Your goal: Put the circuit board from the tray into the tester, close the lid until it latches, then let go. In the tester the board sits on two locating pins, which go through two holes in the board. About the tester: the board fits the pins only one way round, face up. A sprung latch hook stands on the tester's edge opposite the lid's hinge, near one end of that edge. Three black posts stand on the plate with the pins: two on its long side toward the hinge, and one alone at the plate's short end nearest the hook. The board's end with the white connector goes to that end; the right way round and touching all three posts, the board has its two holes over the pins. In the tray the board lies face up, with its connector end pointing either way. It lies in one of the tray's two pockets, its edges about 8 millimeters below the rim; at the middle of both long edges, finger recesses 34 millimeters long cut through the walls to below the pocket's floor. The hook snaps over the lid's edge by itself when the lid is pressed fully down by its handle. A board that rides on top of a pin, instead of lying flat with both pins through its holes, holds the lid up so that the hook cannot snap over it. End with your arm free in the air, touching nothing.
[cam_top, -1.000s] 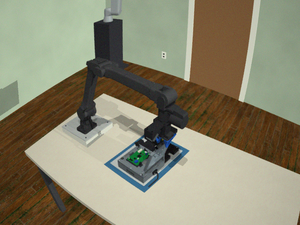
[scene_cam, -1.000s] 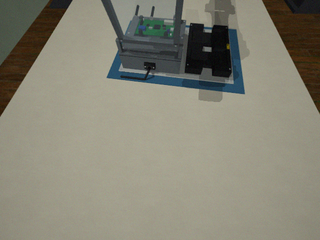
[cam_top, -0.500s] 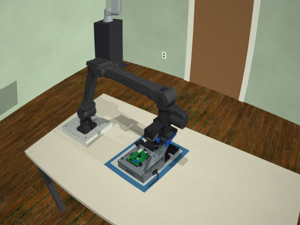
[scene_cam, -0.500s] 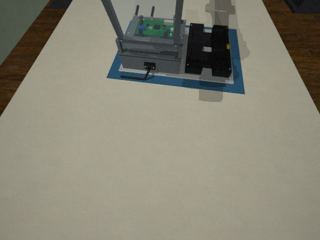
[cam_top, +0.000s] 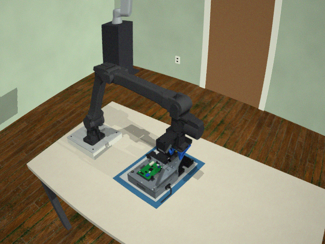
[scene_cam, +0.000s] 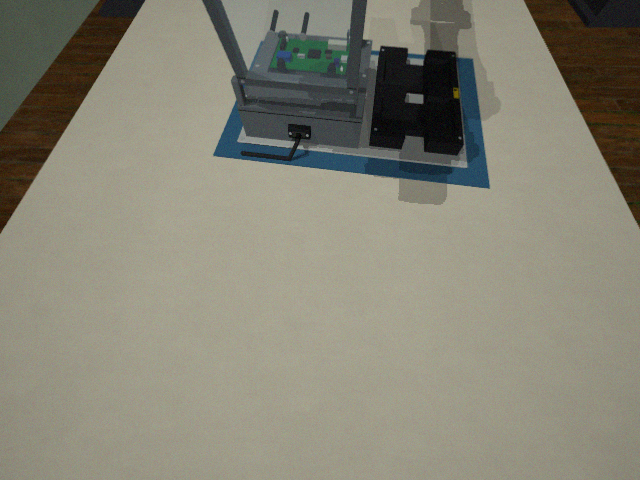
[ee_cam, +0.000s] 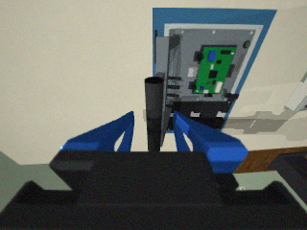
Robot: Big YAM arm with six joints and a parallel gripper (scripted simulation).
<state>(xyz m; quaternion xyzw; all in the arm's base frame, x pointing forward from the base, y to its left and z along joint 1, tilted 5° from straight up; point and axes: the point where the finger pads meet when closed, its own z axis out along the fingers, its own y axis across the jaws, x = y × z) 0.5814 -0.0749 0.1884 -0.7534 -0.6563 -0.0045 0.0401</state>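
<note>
- Board (cam_top: 149, 170) (scene_cam: 312, 64) (ee_cam: 214, 67) lies face up on top of the tester (cam_top: 138, 182) (scene_cam: 268, 122) (ee_cam: 230, 36), out of the tray (cam_top: 189, 161) (scene_cam: 391, 105) (ee_cam: 182, 108); whether both pins pass through its holes is too small to tell.
- Its white connector (cam_top: 151, 163) (scene_cam: 338, 44) (ee_cam: 218, 87) is at the end toward the tray, and a blue part (cam_top: 147, 175) (scene_cam: 283, 55) (ee_cam: 212, 56) is near the other end.
- The lid (cam_top: 167, 173) (scene_cam: 356, 49) (ee_cam: 161, 57) stands raised, well off the board and unlatched.
- The tool (cam_top: 177, 153) (ee_cam: 153, 115) is partly open, its blue fingers apart and gripping nothing.
- In the wrist view the dark round handle (ee_cam: 153, 98) shows between the fingers, with a gap visible on each side.
- The arm (cam_top: 144, 86) reaches over from its pale base (cam_top: 72, 136), with the tool at the raised lid.
- The black tray sits just beside the tester, a yellow mark (scene_cam: 455, 93) on its outer side.
- Tester and tray share a blue-bordered mat (cam_top: 138, 196) (scene_cam: 226, 148) (ee_cam: 216, 15) on the table (cam_top: 236, 183) (scene_cam: 310, 310) (ee_cam: 72, 57).
- A black cable (cam_top: 171, 191) (scene_cam: 266, 155) leaves the tester on the hinge side and bends across the mat.

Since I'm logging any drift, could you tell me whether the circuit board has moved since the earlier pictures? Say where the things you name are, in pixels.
No; the circuit board (cam_top: 151, 170) (scene_cam: 307, 55) (ee_cam: 214, 71) keeps its place against the tester's base (cam_top: 141, 185) (scene_cam: 268, 122).
</note>
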